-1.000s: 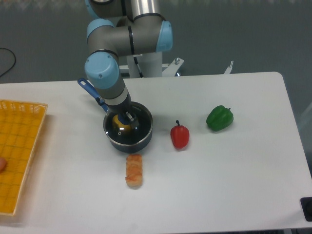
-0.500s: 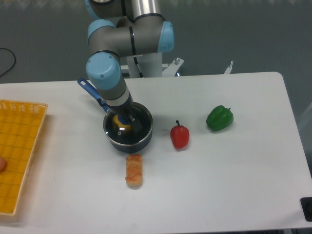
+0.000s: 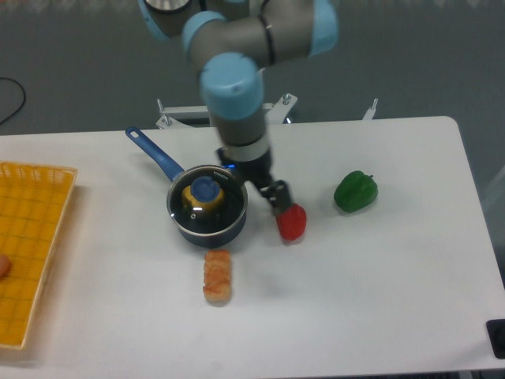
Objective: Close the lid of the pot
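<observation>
Pot [image 3: 207,215], a small dark navy saucepan, sits on the white counter [image 3: 355,284] left of centre, its long blue handle [image 3: 151,151] running up and to the left. The glass lid [image 3: 225,204] lies flat over the pot's mouth, its metal rim lined up with the pot's edge and its small blue knob [image 3: 206,188] in the middle; something yellow shows through the glass beneath the knob.

The arm reaches down from the top of the single fixed view, with grey links and light blue joint caps, its wrist pointing down and slightly to the right. The tool [image 3: 279,197] hangs just right of the pot, between the pot and a red bell pepper [image 3: 292,223], and is clear of the lid. Its dark fingers are well above the pepper's top, and I cannot tell whether they are spread or together.

A green bell pepper [image 3: 356,191] lies further right, well apart from the red one. A piece of orange-brown bread-like food [image 3: 217,276] lies just in front of the pot. A yellow basket [image 3: 31,245] sits at the left edge of the counter.
</observation>
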